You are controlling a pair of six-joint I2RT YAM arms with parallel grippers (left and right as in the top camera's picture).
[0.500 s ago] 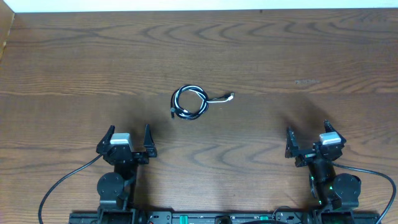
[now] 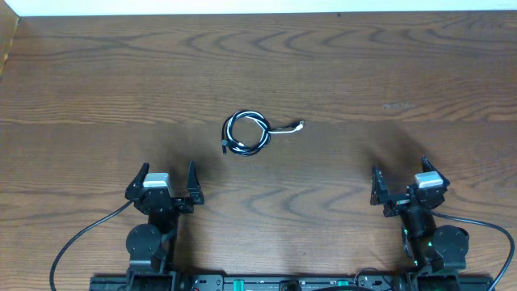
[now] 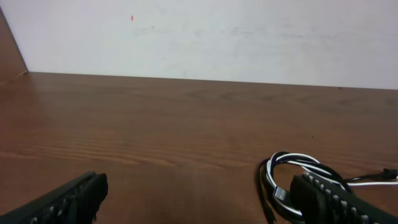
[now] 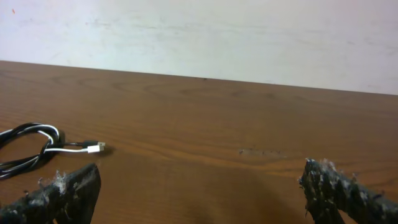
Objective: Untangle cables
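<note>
My bench [image 2: 363, 65] is brown wood with a bold grain, smooth, with a soft sheen. The cables [image 2: 246, 133] have glossy plastic sheathing, black and white. The pads [image 3: 329, 196] of my left end effector [image 2: 168, 168] look matt black and ribbed; on my right end effector [image 2: 400, 171] the pads [image 4: 339, 186] are rough, frayed with pale fuzz. The wall [image 3: 249, 37] is matt white

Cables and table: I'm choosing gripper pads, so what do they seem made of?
Cables: probably plastic- or rubber-sheathed cord, white and black, slightly glossy, bending in soft loops. Table: brown wood or wood-look laminate, smooth with a low sheen and swirling grain; which one, the views cannot settle.
</note>
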